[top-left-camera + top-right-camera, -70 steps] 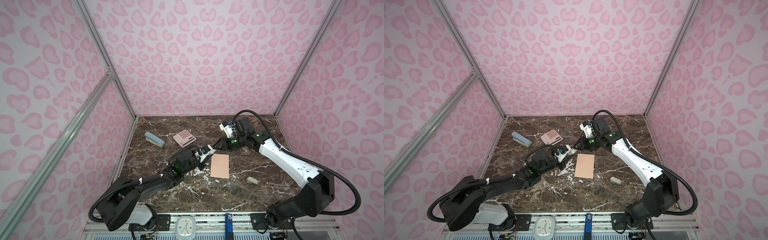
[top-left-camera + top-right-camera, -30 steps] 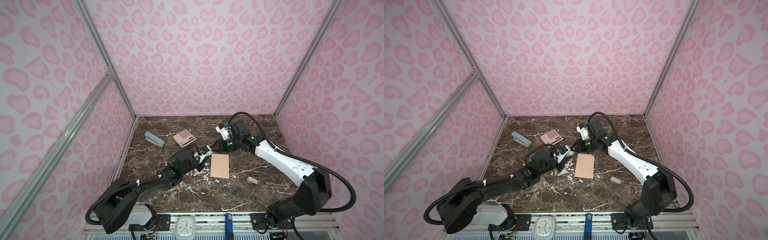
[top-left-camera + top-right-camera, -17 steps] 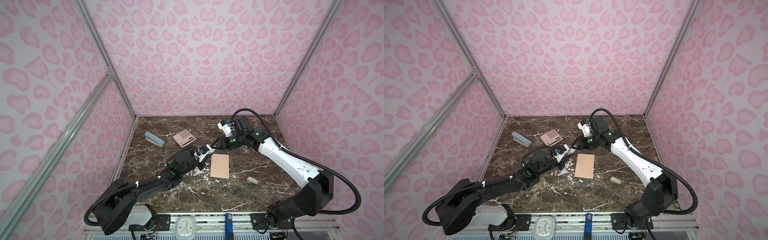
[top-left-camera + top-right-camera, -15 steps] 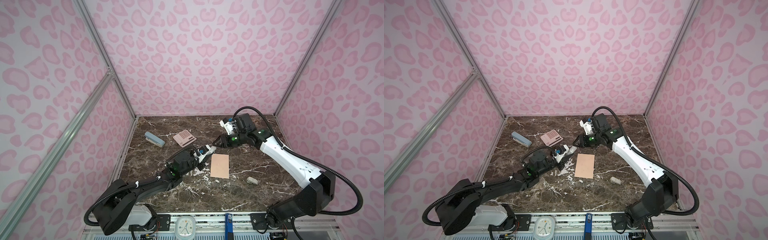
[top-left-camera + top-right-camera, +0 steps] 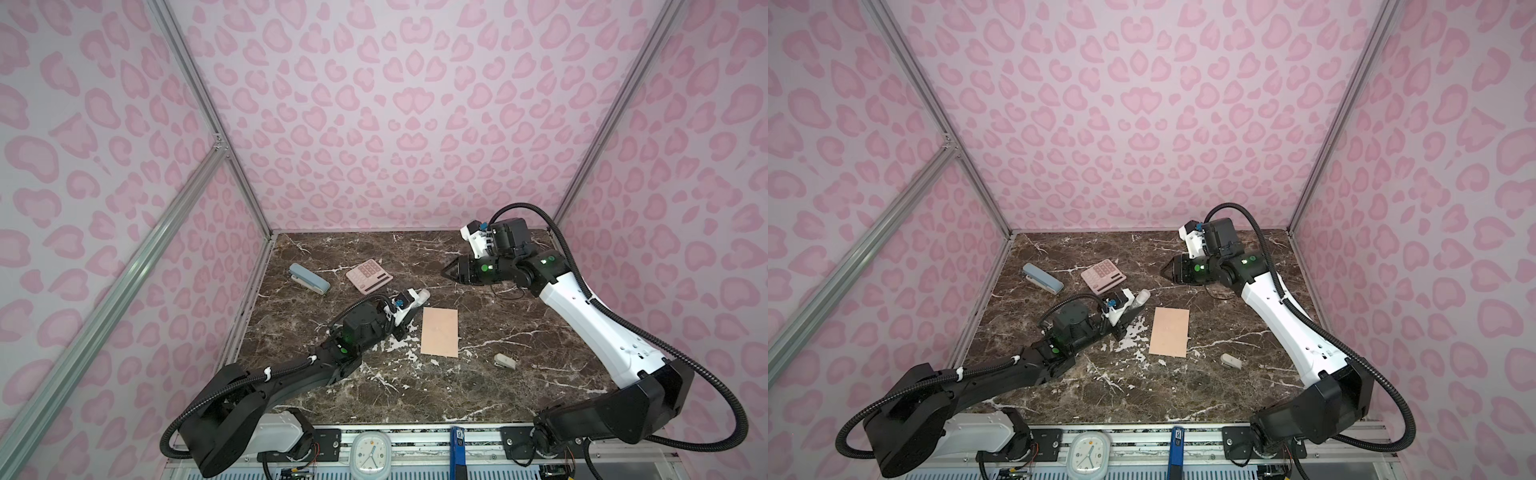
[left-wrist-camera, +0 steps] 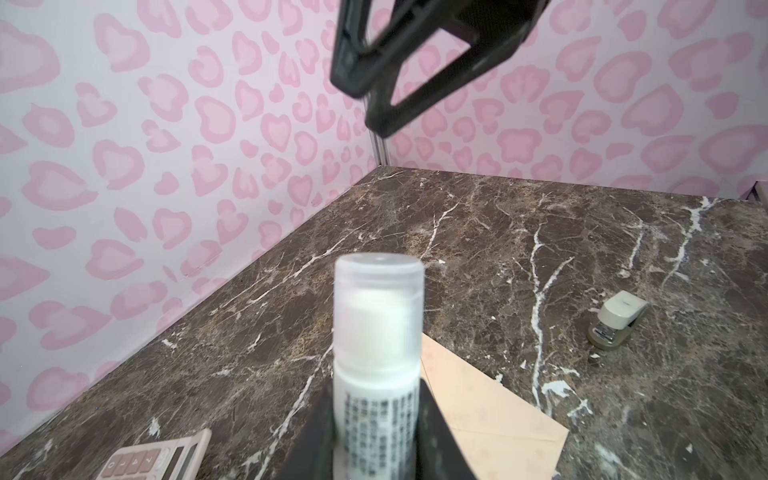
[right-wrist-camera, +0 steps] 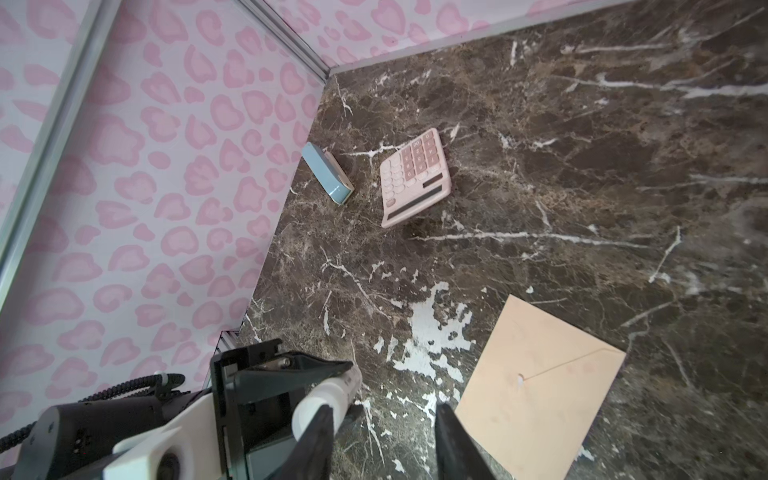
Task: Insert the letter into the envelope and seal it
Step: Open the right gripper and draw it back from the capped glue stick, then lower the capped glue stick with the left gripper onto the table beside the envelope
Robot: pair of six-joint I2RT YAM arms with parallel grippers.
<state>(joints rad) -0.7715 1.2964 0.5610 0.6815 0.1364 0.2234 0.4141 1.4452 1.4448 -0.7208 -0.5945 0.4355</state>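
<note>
The peach-tan envelope (image 5: 439,331) (image 5: 1169,332) lies flat in the middle of the marble table, its triangular flap folded down (image 7: 536,382). The letter is out of view. My left gripper (image 5: 409,309) (image 6: 376,419) hovers just left of the envelope, shut on a white glue stick (image 6: 378,332) (image 7: 328,392) whose translucent cap is on and points away from the wrist. My right gripper (image 5: 446,272) (image 7: 382,409) hangs open and empty above the table's back right, pointing toward the glue stick and apart from it.
A pink calculator (image 5: 369,275) and a blue stapler (image 5: 309,278) lie at the back left. A small beige stapler (image 5: 505,361) sits right of the envelope. Pink patterned walls close in three sides. A white clock (image 5: 371,455) sits at the front rail.
My right gripper has opened and drawn back from the glue stick's tip toward the back right. The left gripper and envelope have stayed put.
</note>
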